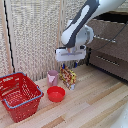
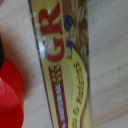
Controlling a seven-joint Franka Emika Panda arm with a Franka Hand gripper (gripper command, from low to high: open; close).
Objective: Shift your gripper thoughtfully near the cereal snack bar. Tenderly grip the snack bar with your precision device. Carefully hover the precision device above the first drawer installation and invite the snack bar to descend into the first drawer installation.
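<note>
The cereal snack bar (image 1: 68,78) is a yellow, orange and red packet on the wooden table, between the pink cup and the cabinet. In the wrist view the snack bar (image 2: 65,70) fills the middle of the picture, with red letters on yellow. My gripper (image 1: 71,64), the precision device, hangs straight over the packet's upper end, its dark fingertips at or just above it. The fingers barely show in the wrist view, so I cannot tell whether they touch the packet. The first drawer installation (image 1: 108,33) is the top drawer of the dark cabinet at the exterior view's right.
A pink cup (image 1: 52,76) stands just beside the packet, and a red bowl (image 1: 56,93) lies in front of it; the bowl's rim (image 2: 10,100) shows in the wrist view. A red wire basket (image 1: 20,95) sits at the exterior view's left. A lower drawer (image 1: 107,61) sits under the top one.
</note>
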